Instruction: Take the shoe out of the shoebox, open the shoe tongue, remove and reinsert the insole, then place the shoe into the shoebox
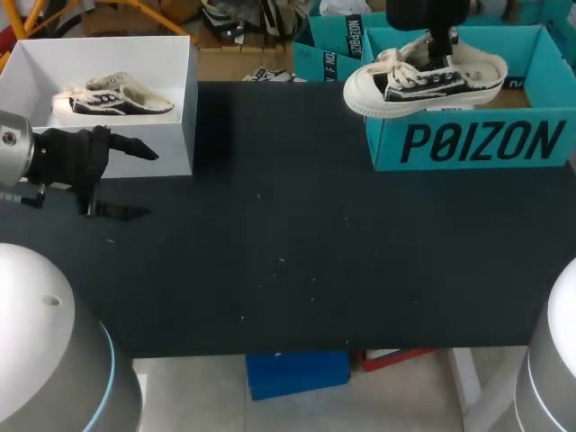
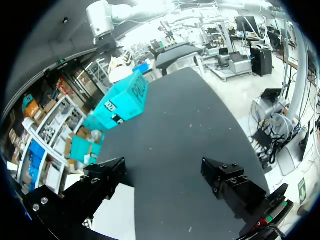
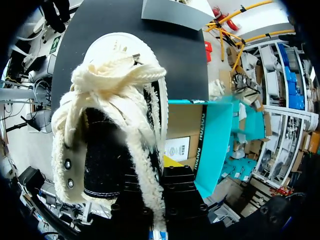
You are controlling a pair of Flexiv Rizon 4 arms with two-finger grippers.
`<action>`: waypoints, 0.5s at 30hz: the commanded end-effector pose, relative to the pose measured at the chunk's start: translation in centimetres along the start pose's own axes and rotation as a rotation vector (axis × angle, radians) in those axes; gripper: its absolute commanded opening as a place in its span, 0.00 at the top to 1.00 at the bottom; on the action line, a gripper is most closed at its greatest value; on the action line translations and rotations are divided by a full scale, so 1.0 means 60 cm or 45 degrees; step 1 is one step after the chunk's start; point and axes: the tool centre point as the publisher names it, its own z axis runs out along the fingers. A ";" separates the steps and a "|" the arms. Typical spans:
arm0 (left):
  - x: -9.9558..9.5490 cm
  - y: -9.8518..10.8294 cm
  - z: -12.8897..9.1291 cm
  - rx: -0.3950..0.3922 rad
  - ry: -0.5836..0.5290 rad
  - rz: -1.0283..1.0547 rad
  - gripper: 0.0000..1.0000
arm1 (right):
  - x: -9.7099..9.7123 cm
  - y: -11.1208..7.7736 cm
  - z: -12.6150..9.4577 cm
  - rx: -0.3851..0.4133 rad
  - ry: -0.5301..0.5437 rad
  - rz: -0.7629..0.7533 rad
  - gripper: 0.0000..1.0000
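Quick status for you: your R gripper [image 1: 439, 45] is clamped on the shoe [image 1: 423, 79] from above, somewhere around the tongue/collar. It's holding the shoe in the air at approx 1 o'clock of the table [image 1: 297, 261]. Toe points to 9 o'clock, sole down, roughly level. The shoe hangs over the front-left corner of the teal shoebox [image 1: 477, 144], w/ the toe sticking out past the box wall over the table and the heel end over the box's inside. Can't tell if the sole touches the rim.

In the R wrist view the cream laces [image 3: 115, 80] and the black upper fill nearly everything ahead of the fingers, and the box's open inside shows beside the shoe. The exact finger contact is hidden behind the shoe, fyi.

Your L gripper [image 2: 165, 175] is released: fingers wide apart, nothing btw them, just bare table ahead. In the head view it sits at approx 9 o'clock, fingers pointing toward 3 o'clock, just in front of a white box [image 1: 184, 117] at 10 o'clock. A second shoe [image 1: 112, 95] lies inside that box.
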 end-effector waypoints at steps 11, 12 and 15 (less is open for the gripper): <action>0.003 0.000 0.000 -0.002 -0.007 0.003 0.00 | -0.088 -0.109 0.101 -0.057 0.119 0.032 1.00; 0.003 0.000 0.000 -0.002 -0.007 0.003 0.00 | -0.093 -0.113 0.108 -0.057 0.119 0.049 1.00; 0.003 0.000 0.000 -0.002 -0.007 0.003 0.00 | -0.106 -0.122 0.129 -0.067 0.115 0.091 1.00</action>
